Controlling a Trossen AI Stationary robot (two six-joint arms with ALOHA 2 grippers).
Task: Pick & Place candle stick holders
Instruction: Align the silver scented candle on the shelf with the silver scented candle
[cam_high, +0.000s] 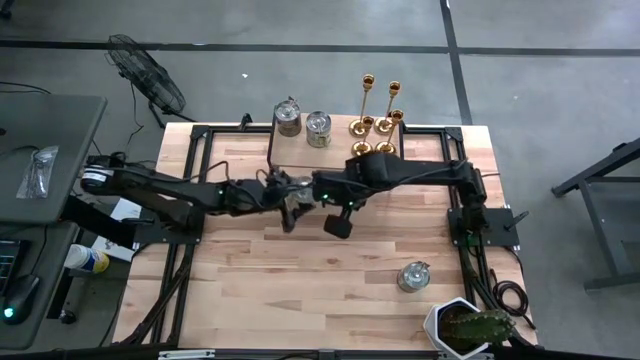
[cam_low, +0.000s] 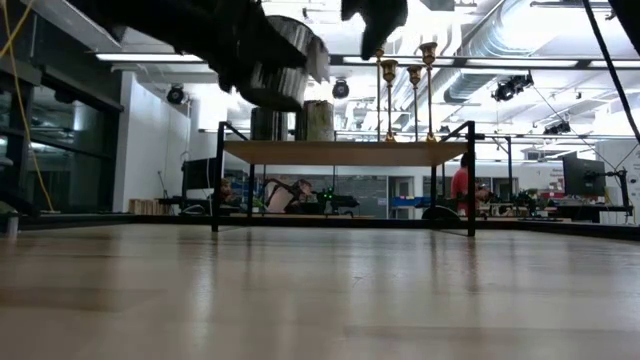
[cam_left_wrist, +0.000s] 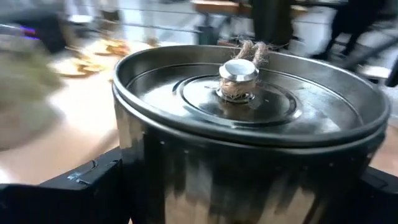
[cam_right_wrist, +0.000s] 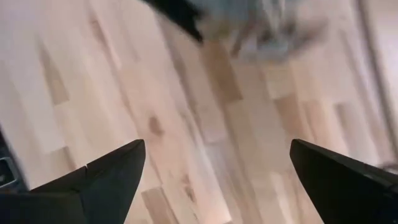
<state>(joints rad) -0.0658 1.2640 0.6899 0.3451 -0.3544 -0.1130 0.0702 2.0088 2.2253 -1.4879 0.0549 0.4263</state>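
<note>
While the task names the candle stick holders, what the left claw (cam_high: 288, 205) has in hand is one of the squat silver jars (cam_left_wrist: 249, 118), gripped round its body with the lidded top and its twine-wrapped knob showing just ahead of the wrist; the low view shows it lifted clear of the worktop (cam_high: 300, 280). So I'd judge the step in hand to be shifting a jar, with the candlesticks not yet touched. That left arm reaches in high from the left edge, stretched nearly flat toward the middle. Just beside it, the right claw (cam_high: 338, 222) hangs over bare wood, fingers spread wide and holding nothing, its arm folded back across from the right rail. Two more jars (cam_high: 303, 122) stand on the raised shelf at the far side, and to their right the four brass candle stick holders (cam_high: 378, 118) stand upright in a cluster on that shelf's right end. Next, I'd guess, the free right claw must move to the jar still on the worktop at the front right and close on it.
</note>
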